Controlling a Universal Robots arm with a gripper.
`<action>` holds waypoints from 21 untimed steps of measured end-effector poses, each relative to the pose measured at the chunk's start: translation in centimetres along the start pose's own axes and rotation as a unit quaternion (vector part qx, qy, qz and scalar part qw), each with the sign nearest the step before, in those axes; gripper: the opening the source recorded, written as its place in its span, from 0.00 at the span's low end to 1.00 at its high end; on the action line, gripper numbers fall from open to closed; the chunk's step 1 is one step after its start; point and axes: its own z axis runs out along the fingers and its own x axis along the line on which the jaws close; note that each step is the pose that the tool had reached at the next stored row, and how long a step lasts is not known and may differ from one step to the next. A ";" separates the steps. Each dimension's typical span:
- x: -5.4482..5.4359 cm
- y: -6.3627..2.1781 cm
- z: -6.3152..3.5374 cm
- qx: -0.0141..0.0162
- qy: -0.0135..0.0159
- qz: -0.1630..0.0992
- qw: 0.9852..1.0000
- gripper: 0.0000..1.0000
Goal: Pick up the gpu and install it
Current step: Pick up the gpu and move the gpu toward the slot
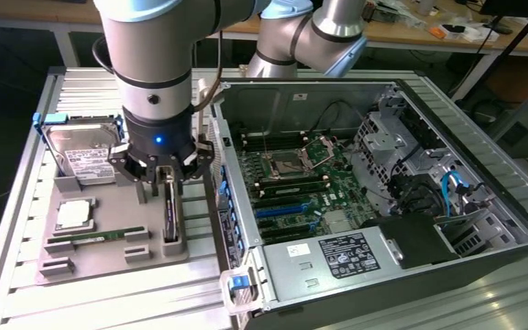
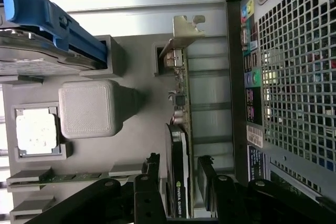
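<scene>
Gpu [image 1: 170, 214] [image 2: 181, 106]: on edge in grey holder [image 1: 108, 260] on table [image 1: 21, 278], at open computer case's [image 1: 383, 172] 9 o'clock in exterior view; fingers [image 2: 151, 174] part open, straddling it, not clamped.

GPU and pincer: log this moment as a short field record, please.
gpu: standing on edge in its slot on the grey tray, not yet lifted
pincer: open, straddling the gpu
also on tray: hard drive, memory stick
computer case: open, beside the tray on the exterior view's right
</scene>
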 end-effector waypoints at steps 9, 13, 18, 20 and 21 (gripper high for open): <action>-0.3 0.02 1.36 0.000 0.003 -0.005 1.000 0.42; -0.4 0.03 1.75 0.000 0.005 -0.005 1.000 0.42; -0.4 0.02 1.76 0.000 0.005 -0.005 1.000 0.42; -0.4 0.02 1.77 0.000 0.005 -0.005 1.000 0.42; -0.4 0.03 1.78 0.000 0.005 -0.005 1.000 0.42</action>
